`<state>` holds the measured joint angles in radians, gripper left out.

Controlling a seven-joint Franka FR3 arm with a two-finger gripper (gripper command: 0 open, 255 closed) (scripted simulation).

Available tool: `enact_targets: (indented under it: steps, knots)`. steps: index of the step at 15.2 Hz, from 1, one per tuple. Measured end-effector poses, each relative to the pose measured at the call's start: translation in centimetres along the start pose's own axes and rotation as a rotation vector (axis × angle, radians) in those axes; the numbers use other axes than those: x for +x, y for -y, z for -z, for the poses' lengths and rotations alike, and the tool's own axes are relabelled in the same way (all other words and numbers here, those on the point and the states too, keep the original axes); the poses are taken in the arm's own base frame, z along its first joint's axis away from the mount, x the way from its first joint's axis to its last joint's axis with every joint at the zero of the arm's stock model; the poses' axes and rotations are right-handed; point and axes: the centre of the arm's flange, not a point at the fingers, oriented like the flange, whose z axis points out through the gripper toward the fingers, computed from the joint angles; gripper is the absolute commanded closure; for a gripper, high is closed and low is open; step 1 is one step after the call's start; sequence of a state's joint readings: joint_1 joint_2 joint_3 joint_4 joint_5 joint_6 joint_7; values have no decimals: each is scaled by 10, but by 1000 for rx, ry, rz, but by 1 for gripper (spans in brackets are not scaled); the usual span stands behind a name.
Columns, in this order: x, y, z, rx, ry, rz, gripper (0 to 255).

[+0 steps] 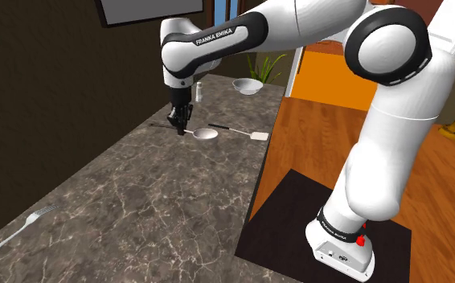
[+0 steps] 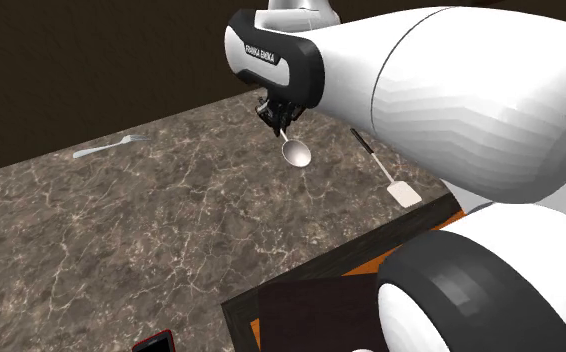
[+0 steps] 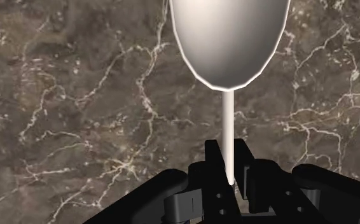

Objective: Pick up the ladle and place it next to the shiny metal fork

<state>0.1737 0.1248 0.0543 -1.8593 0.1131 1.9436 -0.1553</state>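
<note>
Dark stone with pale veins makes up the table where we work. Our claw is squeezed in on the thin handle of the ladle. Its two fingers stand close, with just the handle pinched between them, near the handle's middle. The ladle's round, pale bowl sticks out in front of the claw, low over the stone. We cannot tell if the bowl touches the table or hangs just above it.

Just beside the ladle lies a spatula with a flat white end, and the two do not touch. The fork lies well apart from the claw, far across the table near its other end. Nothing lies on the stone between them.

So we think the grabbing part is done and the carrying part comes next. For that we must lift the ladle clear of the table and bring it all the way over to the fork. Then we set it down beside the fork, not on top of it. We need to keep a tight pinch, since the heavy bowl could make the thin handle turn or slip.
</note>
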Motion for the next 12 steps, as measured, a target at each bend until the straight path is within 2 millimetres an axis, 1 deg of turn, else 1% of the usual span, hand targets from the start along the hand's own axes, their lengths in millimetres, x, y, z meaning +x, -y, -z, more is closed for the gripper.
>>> enact_targets:
  steps: [1, 2, 5, 6, 7, 9, 10, 11, 12]
  knots:
    - [-3, 12, -2, 0, 0, 0, 255]
    - [-1, 25, -6, 0, 0, 1, 255]
    - [-1, 66, -9, 0, 1, 1, 255]
    - [0, 77, -10, 0, 0, 1, 255]
    - [-4, 89, -12, 0, 1, 1, 255]
    - [-1, 114, -14, 0, 1, 1, 255]
    - [-1, 131, -13, 0, 1, 1, 255]
    - [-3, 143, -17, 0, 1, 1, 255]
    - [0, 157, -18, 0, 1, 1, 255]
